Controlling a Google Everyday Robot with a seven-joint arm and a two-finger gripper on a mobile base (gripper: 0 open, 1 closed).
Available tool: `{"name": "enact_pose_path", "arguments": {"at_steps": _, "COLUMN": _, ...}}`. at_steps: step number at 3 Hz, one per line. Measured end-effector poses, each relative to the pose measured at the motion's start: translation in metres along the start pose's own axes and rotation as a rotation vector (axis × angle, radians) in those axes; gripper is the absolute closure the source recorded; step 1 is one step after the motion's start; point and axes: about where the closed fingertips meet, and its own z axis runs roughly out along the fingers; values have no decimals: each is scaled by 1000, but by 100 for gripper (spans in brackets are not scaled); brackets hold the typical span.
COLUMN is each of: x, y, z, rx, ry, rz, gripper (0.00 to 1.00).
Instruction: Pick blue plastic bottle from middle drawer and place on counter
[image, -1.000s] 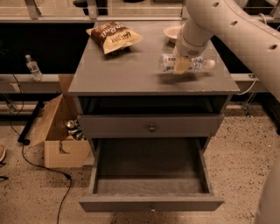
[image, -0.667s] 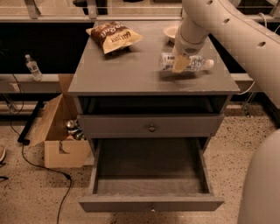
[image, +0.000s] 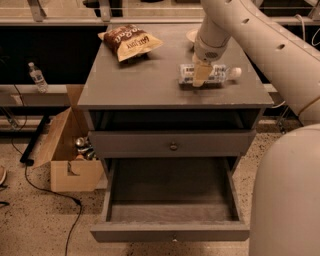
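Note:
The blue plastic bottle (image: 218, 74) lies on its side on the right part of the counter (image: 145, 82), white cap pointing right. My gripper (image: 201, 75) reaches down from the white arm and sits over the bottle's left half, partly covering it. The middle drawer (image: 170, 231) is pulled out below, and its dark inside shows nothing in it.
A brown chip bag (image: 131, 41) lies at the counter's back left. A white dish (image: 191, 35) shows behind the arm. The shallow drawer with a round knob (image: 173, 146) is shut. A cardboard box (image: 70, 155) and a cable lie on the floor at left. A small bottle (image: 37, 77) stands far left.
The arm and gripper have shifted slightly left over the bottle. The bottle has been set down on the counter in about the same place.

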Motion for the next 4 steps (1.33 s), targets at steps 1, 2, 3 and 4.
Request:
{"name": "enact_pose_path", "arguments": {"at_steps": 1, "x": -6, "y": -5, "z": 1, "rx": -10, "ry": -9, "rz": -5, "gripper": 0}}
{"name": "enact_pose_path", "arguments": {"at_steps": 2, "x": 0, "y": -12, "z": -11, "rx": -15, "ry": -32, "rz": 10, "gripper": 0}}
{"name": "enact_pose_path", "arguments": {"at_steps": 3, "x": 20, "y": -21, "z": -39, "rx": 4, "ry": -31, "rz": 31, "gripper": 0}}
{"name": "enact_pose_path", "arguments": {"at_steps": 4, "x": 50, "y": -21, "z": -68, "rx": 5, "ry": -113, "rz": 102, "gripper": 0}}
